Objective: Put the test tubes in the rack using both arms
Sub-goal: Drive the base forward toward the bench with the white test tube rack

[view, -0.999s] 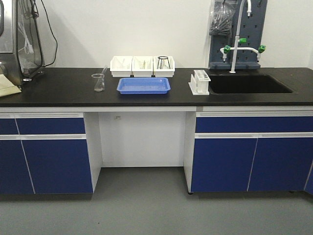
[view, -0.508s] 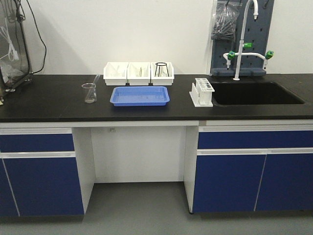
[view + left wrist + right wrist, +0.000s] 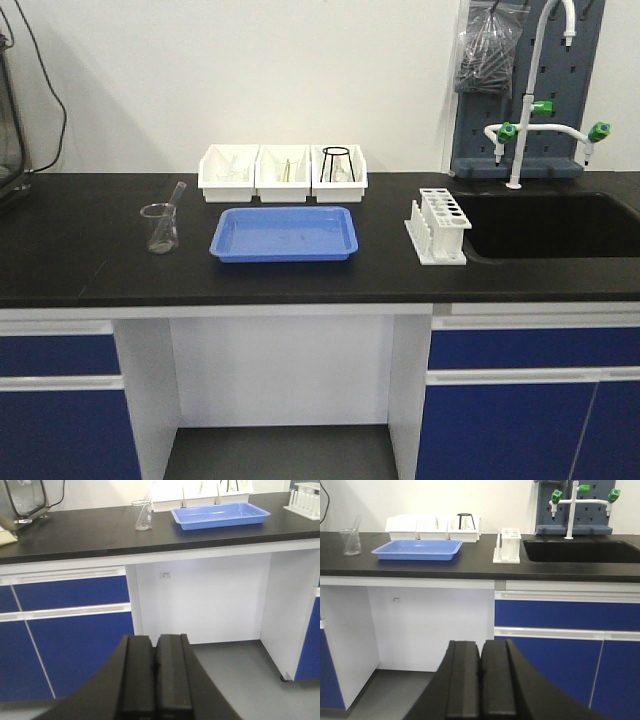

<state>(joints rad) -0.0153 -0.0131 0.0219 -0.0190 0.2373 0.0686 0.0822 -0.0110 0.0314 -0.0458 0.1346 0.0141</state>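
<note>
Black counter (image 3: 80, 260) bears a beaker (image 3: 159, 228) holding a glass test tube, blue tray (image 3: 284, 233), white bins (image 3: 283, 188) (one holds a wire tripod (image 3: 337, 163)), rack (image 3: 440, 225); left pincer (image 3: 156, 672) and right pincer (image 3: 481, 680) pressed together.

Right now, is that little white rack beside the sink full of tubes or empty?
Empty, it seems: the rack stands upright by the sink, and no glass shows in or above its top holes.
</note>
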